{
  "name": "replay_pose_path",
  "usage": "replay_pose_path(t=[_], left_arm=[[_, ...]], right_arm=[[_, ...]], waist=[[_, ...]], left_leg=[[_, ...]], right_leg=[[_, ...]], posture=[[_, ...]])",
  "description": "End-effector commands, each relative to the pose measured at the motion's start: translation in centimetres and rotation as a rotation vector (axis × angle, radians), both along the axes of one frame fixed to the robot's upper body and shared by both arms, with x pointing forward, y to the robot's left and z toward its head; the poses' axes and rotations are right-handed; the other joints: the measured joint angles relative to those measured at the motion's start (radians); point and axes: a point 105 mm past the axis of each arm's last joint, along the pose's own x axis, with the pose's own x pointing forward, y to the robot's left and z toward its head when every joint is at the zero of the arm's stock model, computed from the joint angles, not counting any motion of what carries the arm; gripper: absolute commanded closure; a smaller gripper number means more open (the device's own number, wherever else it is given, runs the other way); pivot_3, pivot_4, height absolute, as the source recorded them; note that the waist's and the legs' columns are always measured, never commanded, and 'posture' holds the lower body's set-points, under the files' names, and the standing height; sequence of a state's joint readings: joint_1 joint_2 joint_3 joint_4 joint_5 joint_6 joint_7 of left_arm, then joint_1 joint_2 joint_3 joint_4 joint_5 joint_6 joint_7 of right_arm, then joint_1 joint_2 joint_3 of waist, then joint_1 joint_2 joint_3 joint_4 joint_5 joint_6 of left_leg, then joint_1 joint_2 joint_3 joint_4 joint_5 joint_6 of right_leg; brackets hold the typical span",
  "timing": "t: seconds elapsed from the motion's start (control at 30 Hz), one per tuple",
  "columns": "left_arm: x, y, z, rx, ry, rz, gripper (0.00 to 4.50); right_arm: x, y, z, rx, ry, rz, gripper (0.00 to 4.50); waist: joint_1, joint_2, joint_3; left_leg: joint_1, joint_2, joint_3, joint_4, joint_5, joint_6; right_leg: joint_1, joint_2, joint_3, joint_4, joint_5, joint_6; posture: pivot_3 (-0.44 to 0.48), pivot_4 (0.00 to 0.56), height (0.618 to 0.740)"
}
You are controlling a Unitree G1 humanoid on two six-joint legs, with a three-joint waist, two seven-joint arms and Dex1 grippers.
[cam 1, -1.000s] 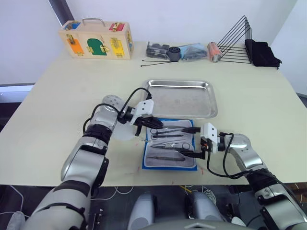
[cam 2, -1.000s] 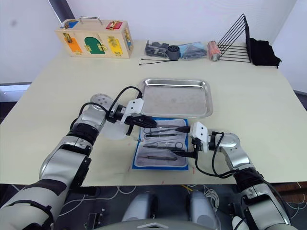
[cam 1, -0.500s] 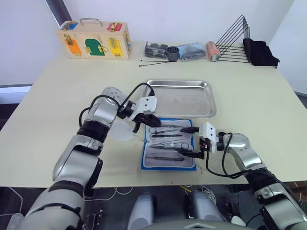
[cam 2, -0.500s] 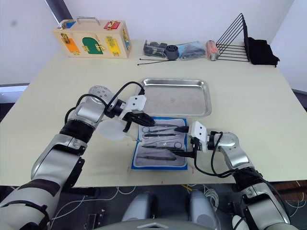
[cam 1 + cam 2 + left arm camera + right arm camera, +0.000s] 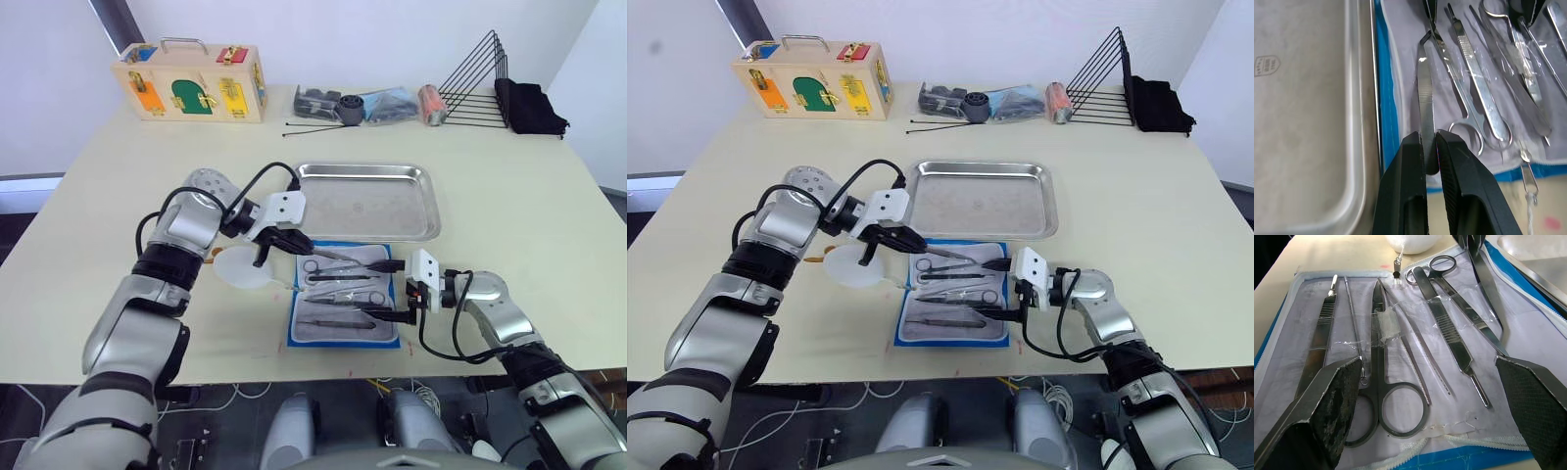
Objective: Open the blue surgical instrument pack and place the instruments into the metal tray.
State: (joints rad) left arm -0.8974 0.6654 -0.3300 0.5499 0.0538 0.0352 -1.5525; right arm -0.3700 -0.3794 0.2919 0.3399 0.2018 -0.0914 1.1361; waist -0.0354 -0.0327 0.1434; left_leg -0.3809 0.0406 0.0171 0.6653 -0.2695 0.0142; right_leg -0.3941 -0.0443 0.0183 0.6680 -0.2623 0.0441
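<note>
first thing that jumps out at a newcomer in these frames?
The opened blue surgical instrument pack at the table's near edge, silvery instruments laid across it. The left gripper is shut on one slim metal instrument over the pack; the right gripper hangs open at the pack's right edge. Behind sits the metal tray.

We're looking at a big cream table (image 5: 549, 225) sitting against a plain white wall (image 5: 392, 39). Along its far edge we're seeing a wooden latch box (image 5: 193, 82), a black wire rack (image 5: 480, 88) and some dark cloth (image 5: 529, 108). Cables are trailing over the dark floor (image 5: 24, 392).
</note>
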Motion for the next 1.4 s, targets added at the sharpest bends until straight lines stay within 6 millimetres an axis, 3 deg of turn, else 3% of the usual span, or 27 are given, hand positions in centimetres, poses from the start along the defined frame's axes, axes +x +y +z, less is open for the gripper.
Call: replay_pose_path(t=[0.03, 1.07, 1.4], left_arm=[[-0.2, 0.4, 1.4, -0.004, -0.034, -0.013, 4.16], [-2.3, 4.9, 4.1, 0.037, -0.059, 0.100, 4.16], [-2.6, 3.5, 7.2, -0.299, 0.005, 0.234, 4.16]], right_arm=[[-1.8, -1.8, -5.8, -0.182, 0.195, -0.044, 0.00], [-1.8, -1.6, -5.7, -0.175, 0.190, -0.038, 0.00], [-1.8, -1.5, -5.7, -0.173, 0.190, -0.037, 0.00]], waist=[[0.000, 0.000, 0.000], [0.000, 0.000, 0.000], [0.000, 0.000, 0.000]], left_leg=[[0.000, 0.000, 0.000, 0.000, 0.000, 0.000], [0.000, 0.000, 0.000, 0.000, 0.000, 0.000], [0.000, 0.000, 0.000, 0.000, 0.000, 0.000]], right_leg=[[0.000, 0.000, 0.000, 0.000, 0.000, 0.000], [0.000, 0.000, 0.000, 0.000, 0.000, 0.000], [0.000, 0.000, 0.000, -0.001, 0.000, 0.000]], posture=[[0.000, 0.150, 0.740], [0.000, 0.150, 0.740], [0.000, 0.150, 0.740]])
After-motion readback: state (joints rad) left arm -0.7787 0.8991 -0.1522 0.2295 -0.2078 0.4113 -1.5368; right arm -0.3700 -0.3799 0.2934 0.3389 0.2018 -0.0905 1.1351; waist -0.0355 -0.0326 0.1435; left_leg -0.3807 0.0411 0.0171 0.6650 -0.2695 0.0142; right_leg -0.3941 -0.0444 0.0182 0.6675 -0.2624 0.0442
